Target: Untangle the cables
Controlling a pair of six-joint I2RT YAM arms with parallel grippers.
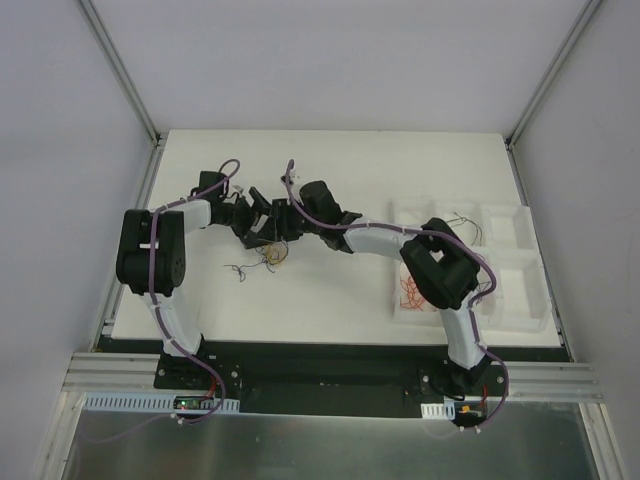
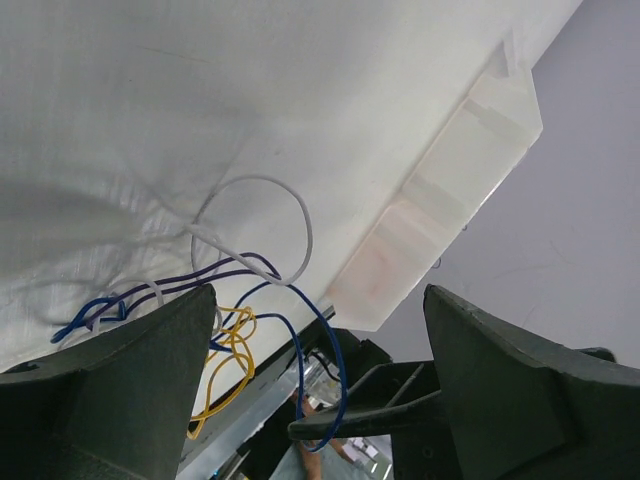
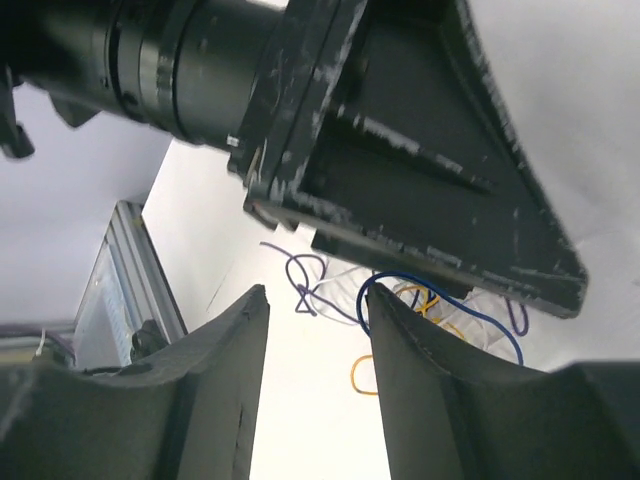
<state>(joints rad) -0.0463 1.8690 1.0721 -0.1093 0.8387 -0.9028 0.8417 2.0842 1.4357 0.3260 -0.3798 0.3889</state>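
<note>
A small tangle of cables (image 1: pixel 272 256) lies mid-table, just in front of both grippers. My left gripper (image 1: pixel 250 222) and right gripper (image 1: pixel 281 222) face each other above it. In the left wrist view the left gripper (image 2: pixel 318 295) is open; a blue wire (image 2: pixel 335 350) loops over a finger of the right gripper (image 2: pixel 380 412), with white (image 2: pixel 300 215), purple and yellow (image 2: pixel 235 355) wires behind. In the right wrist view the right gripper (image 3: pixel 317 292) is open, and the blue wire (image 3: pixel 440 305) hooks round its right fingertip (image 3: pixel 385 310). The left gripper's body (image 3: pixel 400 130) hangs close above.
A white compartment tray (image 1: pixel 510 225) stands at the right, with orange-red wires (image 1: pixel 410 293) in its near-left cell and dark wires (image 1: pixel 462 220) in a far cell. A loose dark strand (image 1: pixel 238 270) lies left of the tangle. The tray also shows in the left wrist view (image 2: pixel 450 200).
</note>
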